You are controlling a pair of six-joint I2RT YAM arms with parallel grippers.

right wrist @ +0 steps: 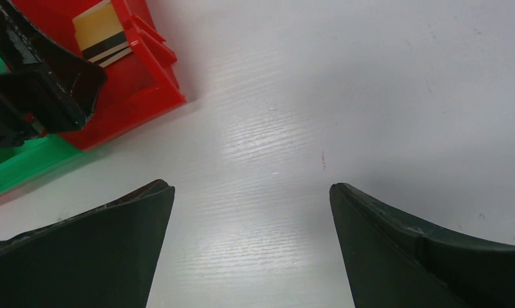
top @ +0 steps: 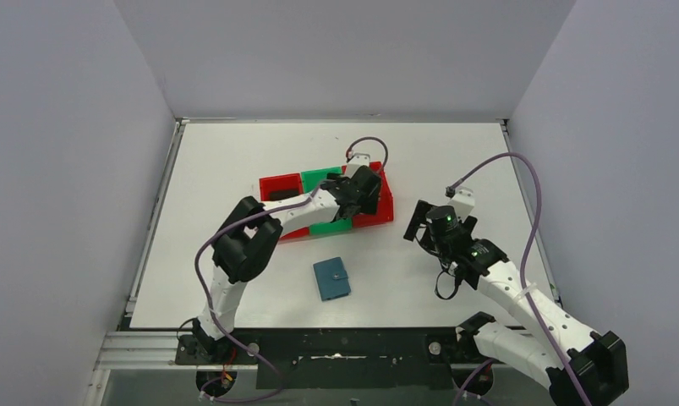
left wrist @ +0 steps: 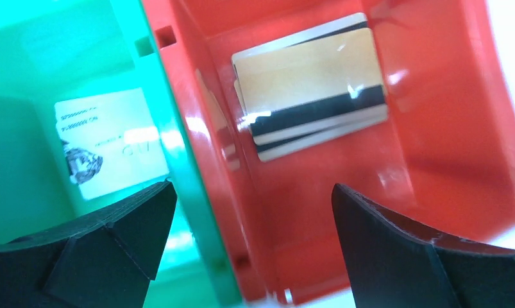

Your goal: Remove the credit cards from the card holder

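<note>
Several credit cards [left wrist: 309, 86] lie stacked in the red bin [left wrist: 447, 128], gold-brown over silver-grey, black-striped: a drop-off step, I judge. Your left gripper [left wrist: 251, 218] hangs above that bin, jaws wide and empty; your right gripper [right wrist: 251, 218], equally wide and empty, hovers right of it. Next, lift clear and check the card holder [top: 331, 279], folded shut nearer you than the bin.

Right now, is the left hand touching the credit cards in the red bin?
Apart. The left wrist view shows the left hand open, with red bin plastic showing between its fingers and the credit cards.
</note>
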